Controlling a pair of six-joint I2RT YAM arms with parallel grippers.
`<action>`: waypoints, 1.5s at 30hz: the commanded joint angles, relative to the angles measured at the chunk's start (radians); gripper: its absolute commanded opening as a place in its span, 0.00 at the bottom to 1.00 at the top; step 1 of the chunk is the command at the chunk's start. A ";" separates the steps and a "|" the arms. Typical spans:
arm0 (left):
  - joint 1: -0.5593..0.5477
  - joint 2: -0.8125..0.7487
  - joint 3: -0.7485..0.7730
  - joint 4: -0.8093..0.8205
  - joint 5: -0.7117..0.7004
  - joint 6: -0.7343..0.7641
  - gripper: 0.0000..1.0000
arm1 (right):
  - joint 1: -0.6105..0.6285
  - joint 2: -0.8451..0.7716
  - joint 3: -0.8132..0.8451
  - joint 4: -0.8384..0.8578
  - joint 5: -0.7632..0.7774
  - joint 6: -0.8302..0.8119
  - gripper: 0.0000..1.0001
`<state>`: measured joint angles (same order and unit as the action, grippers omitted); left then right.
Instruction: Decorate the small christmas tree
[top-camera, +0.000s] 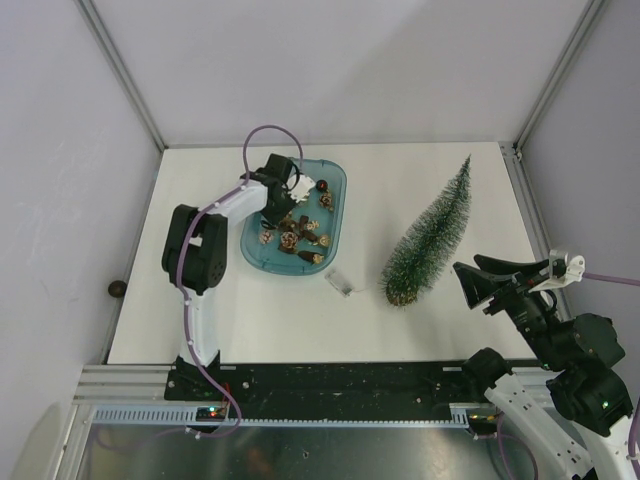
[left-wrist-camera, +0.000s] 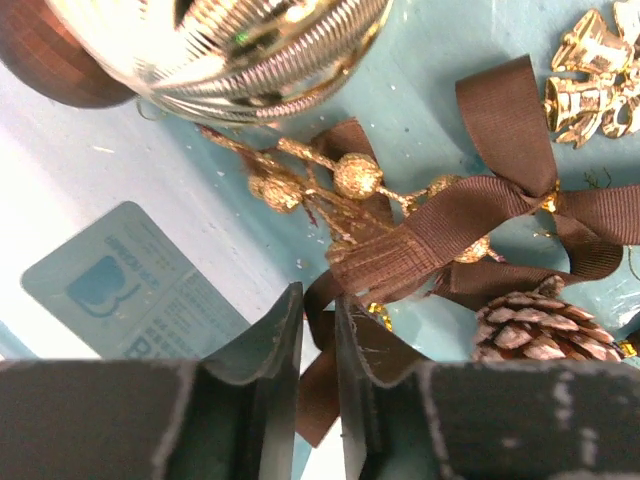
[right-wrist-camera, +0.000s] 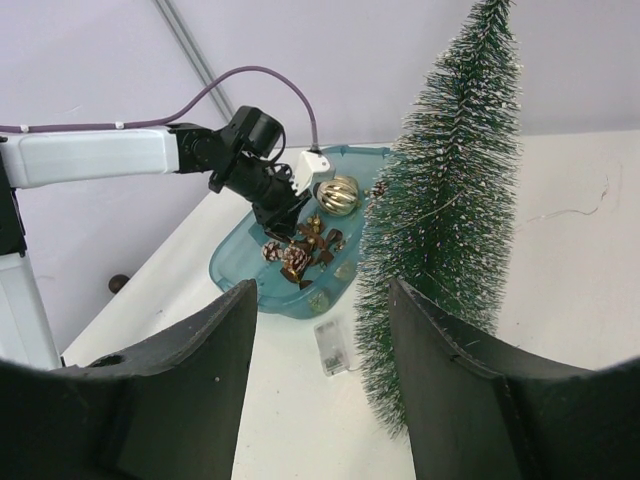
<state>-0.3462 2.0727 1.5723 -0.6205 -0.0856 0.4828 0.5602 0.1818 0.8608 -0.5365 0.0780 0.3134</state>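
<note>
Brown bow (left-wrist-camera: 500, 210): pinches it in left gripper (left-wrist-camera: 318, 300) inside teal tray (top-camera: 343, 205); holds right gripper (right-wrist-camera: 322, 300) spread by small christmas tree (top-camera: 432, 232), apparently nothing hung yet.

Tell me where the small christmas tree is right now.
In the top view, the small christmas tree stands on the right half of the table, right of the teal tray, just ahead of the open right pincer.

The left arm (top-camera: 195, 250) stretches forward, wrist tipped down, the left gripper (left-wrist-camera: 318, 305) pinched narrowly on a brown ribbon (left-wrist-camera: 317, 395). The right arm (top-camera: 560, 350) sits folded back, the right gripper (right-wrist-camera: 322, 300) with its 2 fingers spread wide.
</note>
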 joint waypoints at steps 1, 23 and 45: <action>0.004 -0.048 -0.034 0.013 0.011 0.026 0.16 | -0.006 -0.011 0.033 0.006 0.002 0.000 0.60; -0.219 -0.426 0.147 -0.102 0.127 -0.080 0.00 | -0.018 -0.016 0.033 0.021 -0.016 0.006 0.60; -0.686 -0.524 0.653 -0.179 0.052 0.059 0.00 | -0.134 0.104 0.033 0.263 -0.291 0.066 0.73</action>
<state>-0.9939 1.6184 2.1544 -0.7982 -0.0738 0.5064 0.4625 0.2268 0.8627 -0.4297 -0.0868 0.3447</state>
